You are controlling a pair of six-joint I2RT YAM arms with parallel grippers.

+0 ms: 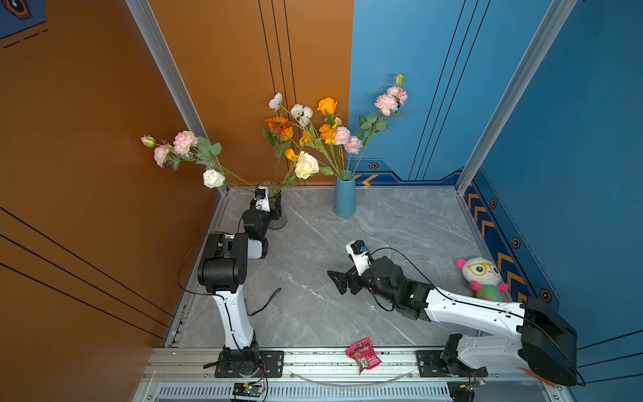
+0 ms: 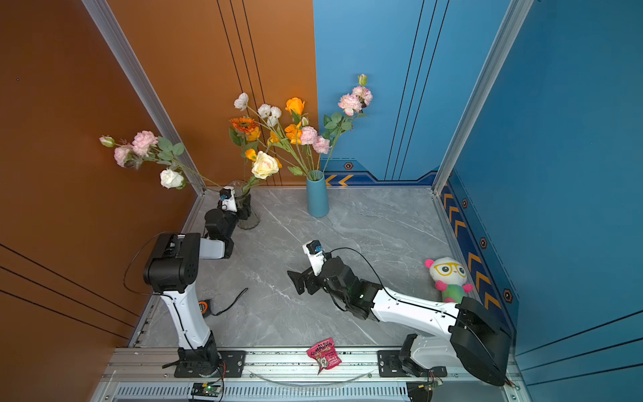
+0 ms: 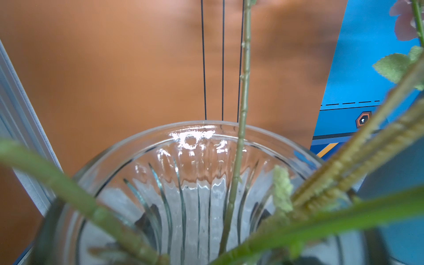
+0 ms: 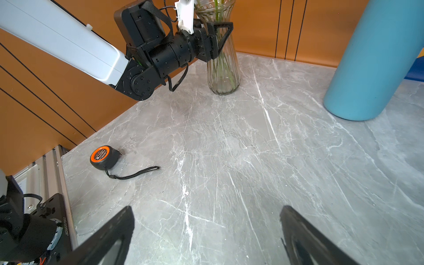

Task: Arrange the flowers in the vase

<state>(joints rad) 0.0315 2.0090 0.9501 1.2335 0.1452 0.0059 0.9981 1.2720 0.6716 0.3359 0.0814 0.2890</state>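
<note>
Closest to me, a crinkly pink snack packet (image 1: 363, 358) lies on the metal rail (image 1: 313, 358), and a round orange and black tape measure (image 4: 104, 157) sits on the smooth grey table (image 4: 229, 149). My right jaws hang over that table, spread wide, with nothing between them. A soft plush toy (image 1: 482, 276) sits by the blue wall (image 1: 574, 139). Farther back, my left jaws are partly open, around the neck of the glass vase (image 4: 223, 68). That vase is clear, ribbed and shiny, so I think it is slippery and would break if it tipped. A plain blue vase (image 1: 344, 196), tall and smooth, stands apart from it. All the flowers (image 1: 342, 135) I can see stand in these two vases; none lie on the table. A white rose (image 1: 213, 178) and some pink blooms (image 1: 184, 142) lean far out of the glass vase toward the orange wall (image 1: 87, 139). The stems (image 3: 243, 91) are thin, green and bumpy, much taller than the vases. I think they are light and a bit springy, and their blooms look soft and easy to squash. So I would pinch a bare stem low down, under the leaves (image 1: 370, 121), never the bloom, and go slowly so the tall tops do not pull a vase over.
</note>
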